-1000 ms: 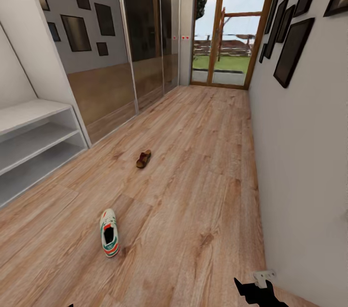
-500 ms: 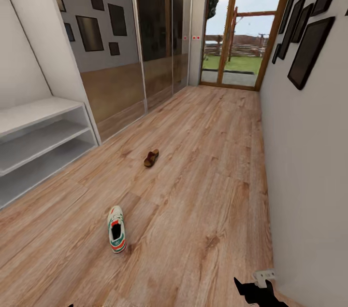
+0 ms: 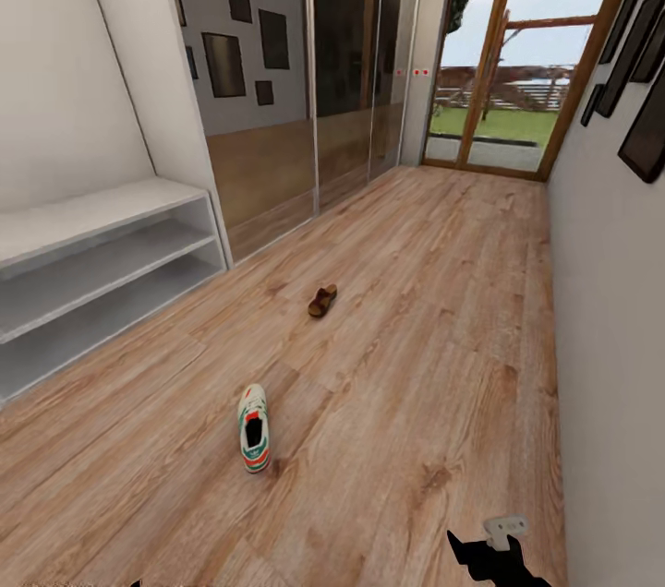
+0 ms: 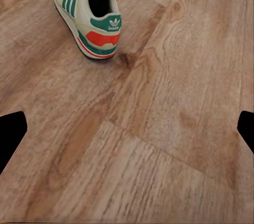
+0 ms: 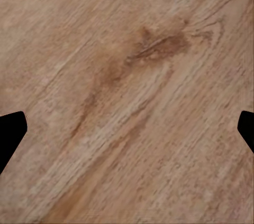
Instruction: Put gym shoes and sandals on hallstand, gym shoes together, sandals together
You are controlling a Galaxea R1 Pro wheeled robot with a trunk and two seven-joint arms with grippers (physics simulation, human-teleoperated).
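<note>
One gym shoe [image 3: 254, 428], off-white with green stripes and red-orange accents, lies on the corridor floor [image 3: 416, 365] ahead of me, heel toward me. A brown sandal [image 3: 322, 301] lies farther down the corridor. The second shoe and second sandal are out of view. The hallstand [image 3: 92, 218], pale grey with a bench top over two open shelves, stands along the left wall. My left gripper [image 4: 127, 131] hangs open above the planks just short of the gym shoe [image 4: 90, 12]. My right gripper [image 5: 127, 129] is open over bare floor.
Mirrored sliding wardrobe doors [image 3: 305, 89] run along the left wall past the hallstand. A glass door [image 3: 517, 79] closes the corridor's far end. The right wall [image 3: 610, 292] carries dark picture frames. A dark part of my right arm [image 3: 489, 559] shows at the bottom.
The camera has swung left, so the whole picture has shifted right and more of the hallstand shows. The shoe and sandal lie where they were on the floor.
</note>
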